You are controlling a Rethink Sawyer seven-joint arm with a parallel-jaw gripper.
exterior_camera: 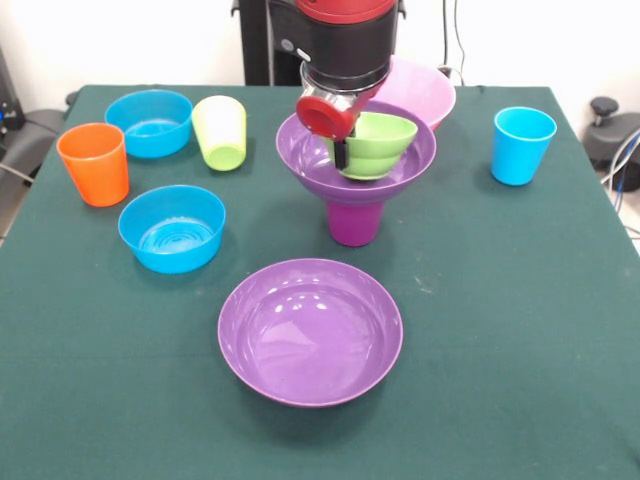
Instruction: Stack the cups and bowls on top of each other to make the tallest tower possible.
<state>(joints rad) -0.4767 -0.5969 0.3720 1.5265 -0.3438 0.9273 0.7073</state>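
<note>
Toppling is the risk we see most plainly: the tower (356,185) stands on a narrow purple plastic tumbler (353,220) that carries a wide, shallow purple plastic bowl (300,150), and inside that bowl sits a small ribbed green plastic bowl (378,145), tilted, not level. The robot's hand (341,152) hangs right over the green bowl's rim, with a dark finger (341,153) reaching down at that rim; we cannot tell how far the hand is open or whether it has hold of the bowl. In our judgement any sideways drag from the hand could tip the wide bowl off its slim base, and the green bowl, if left tilted, could sit crooked for the next layer.

Behind the tower, just beside it, sits the big deep pink plastic bowl (425,90). Left of the tower stand a lime green tumbler (221,132), a small blue bowl (150,122), an orange tumbler (94,163) and a second small blue bowl (172,228). A light blue tumbler (522,145) stands well apart to the tower's right, and the second wide purple bowl (310,330) lies in front of it on the green worktop (520,340)
</note>
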